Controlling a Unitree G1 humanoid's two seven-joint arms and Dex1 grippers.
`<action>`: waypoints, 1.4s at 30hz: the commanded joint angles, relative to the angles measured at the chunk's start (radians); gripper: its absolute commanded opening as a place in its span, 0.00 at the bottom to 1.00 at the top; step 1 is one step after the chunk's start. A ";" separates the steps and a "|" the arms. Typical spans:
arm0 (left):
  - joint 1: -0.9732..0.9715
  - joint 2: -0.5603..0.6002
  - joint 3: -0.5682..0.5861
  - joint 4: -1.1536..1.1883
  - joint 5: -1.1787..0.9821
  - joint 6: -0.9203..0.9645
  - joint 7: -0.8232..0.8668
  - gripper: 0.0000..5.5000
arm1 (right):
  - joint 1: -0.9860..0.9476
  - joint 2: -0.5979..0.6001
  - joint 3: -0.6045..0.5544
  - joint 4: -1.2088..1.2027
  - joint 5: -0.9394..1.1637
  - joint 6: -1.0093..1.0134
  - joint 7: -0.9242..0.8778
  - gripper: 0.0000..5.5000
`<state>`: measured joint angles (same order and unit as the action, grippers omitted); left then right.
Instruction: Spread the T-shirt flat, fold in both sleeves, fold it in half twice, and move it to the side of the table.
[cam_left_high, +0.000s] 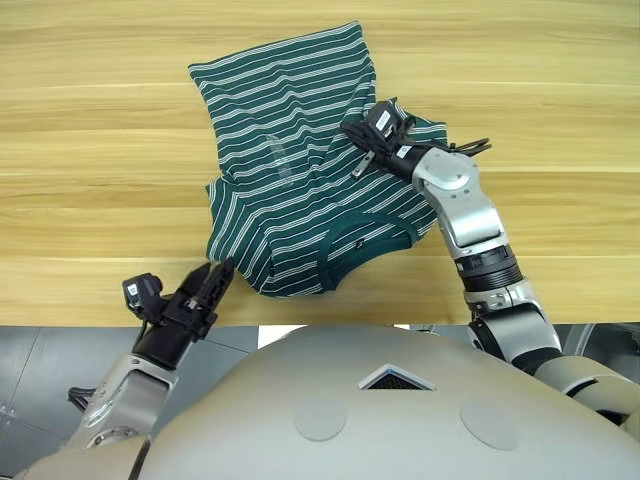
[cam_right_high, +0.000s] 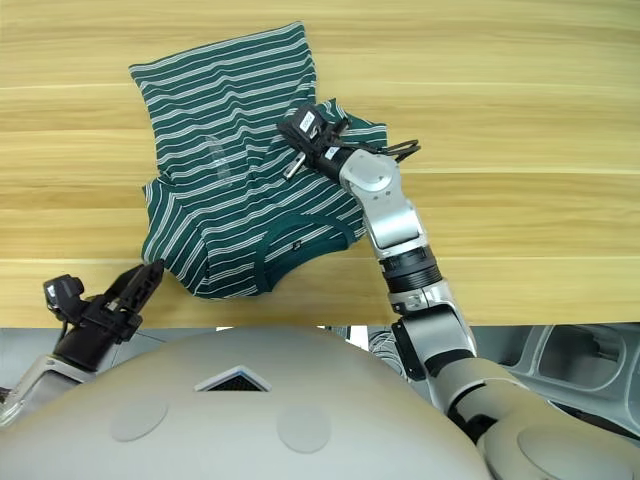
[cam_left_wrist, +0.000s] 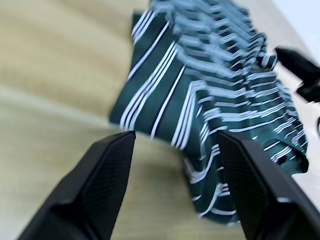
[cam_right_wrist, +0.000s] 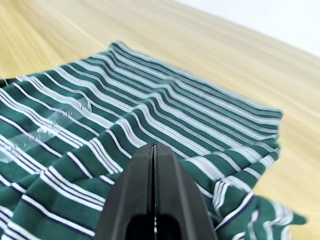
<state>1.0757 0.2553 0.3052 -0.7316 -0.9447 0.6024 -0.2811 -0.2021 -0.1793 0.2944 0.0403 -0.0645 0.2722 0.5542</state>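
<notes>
1 green striped T-shirt (cam_left_high: 290, 170) is lying mostly spread out from the wooden table's (cam_left_high: 520, 80) near edge toward its far side in the head views. The left gripper (cam_left_high: 215, 285) is hovering at that edge beside the shirt's corner, and the right gripper (cam_left_high: 352, 130) is sitting over its rumpled right side.

Left wrist view: 2 fingers (cam_left_wrist: 107, 170) are standing apart, empty, with cloth just ahead.

Right wrist view: 2 fingers (cam_right_wrist: 165, 200) are pressing together above the stripes.

I am expecting the left pinch to catch 2 layers and pull the sleeve straight on the table.
</notes>
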 joint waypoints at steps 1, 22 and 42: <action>-0.023 -0.012 -0.045 0.059 0.032 0.021 0.025 0.53 | 0.000 -0.038 -0.024 -0.045 0.000 0.015 -0.008 0.00; -0.068 -0.036 -0.026 0.161 -0.103 0.052 0.081 0.53 | 0.207 -0.350 -0.223 -0.010 0.090 -0.148 0.151 0.00; -0.143 -0.145 -0.069 0.256 -0.114 0.021 0.102 0.53 | 0.112 -0.308 -0.173 0.384 0.021 -0.254 0.054 0.00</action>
<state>0.9081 0.1216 0.2762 -0.5512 -1.1261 0.5812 -0.2547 -0.1411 -0.4620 0.1173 0.3756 -0.0087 -0.0131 0.6118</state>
